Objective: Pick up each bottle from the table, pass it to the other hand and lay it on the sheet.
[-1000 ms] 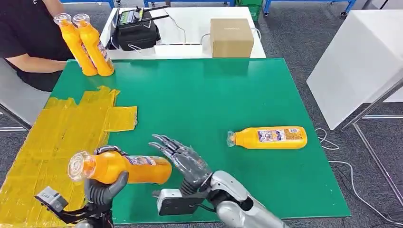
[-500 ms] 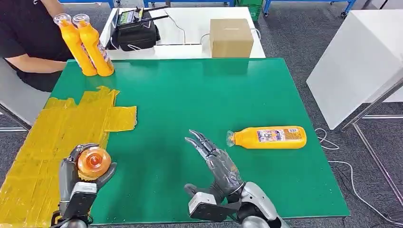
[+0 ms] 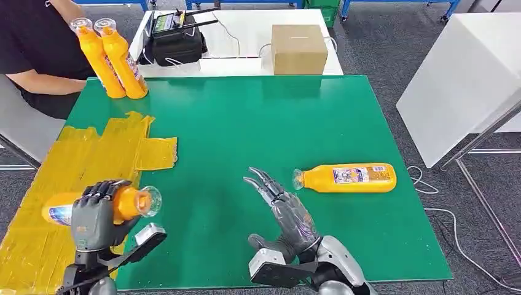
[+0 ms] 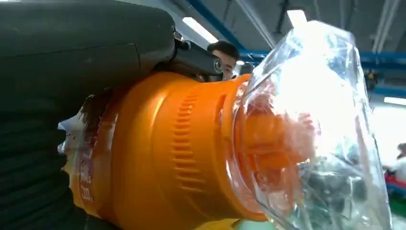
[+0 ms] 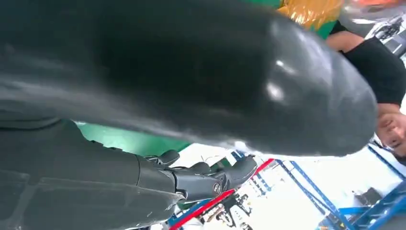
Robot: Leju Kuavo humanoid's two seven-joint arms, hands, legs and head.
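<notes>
Fingers of the left hand (image 3: 95, 212) wrap around an orange bottle (image 3: 113, 204) and hold it on its side over the near right edge of the yellow sheet (image 3: 74, 160), its clear-wrapped cap pointing toward the middle of the green desk (image 3: 258, 123). The left wrist view shows the same bottle (image 4: 182, 148) up close, with crinkled clear film over its cap. Toward the desk's near edge, the right hand (image 3: 289, 215) hovers with nothing in it, fingers straight and spread, pointing away from the robot. To the right of it, a second orange bottle (image 3: 347, 177) lies on its side on the desk, cap toward the hand. At the far left corner, two more orange bottles (image 3: 113, 58) stand upright side by side, beside a person in a black shirt (image 3: 31, 43).
</notes>
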